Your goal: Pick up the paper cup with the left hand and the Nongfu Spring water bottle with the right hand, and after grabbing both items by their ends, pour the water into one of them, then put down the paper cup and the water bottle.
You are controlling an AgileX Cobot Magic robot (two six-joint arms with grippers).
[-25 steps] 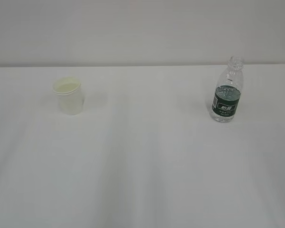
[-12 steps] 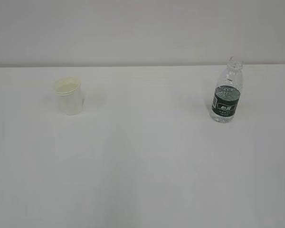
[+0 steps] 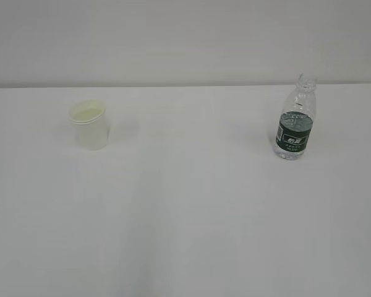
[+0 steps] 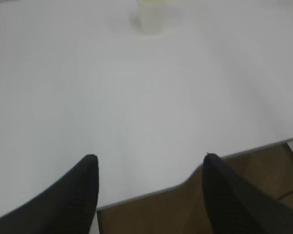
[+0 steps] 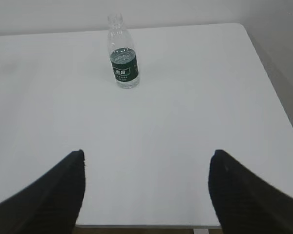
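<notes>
At top edge, paper cup (image 4: 151, 17) blurred, rim cut off

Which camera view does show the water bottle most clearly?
The right wrist view: the bottle stands whole, with its label facing the camera. The exterior view also shows it, near the right side. The left wrist view does not show it.
</notes>
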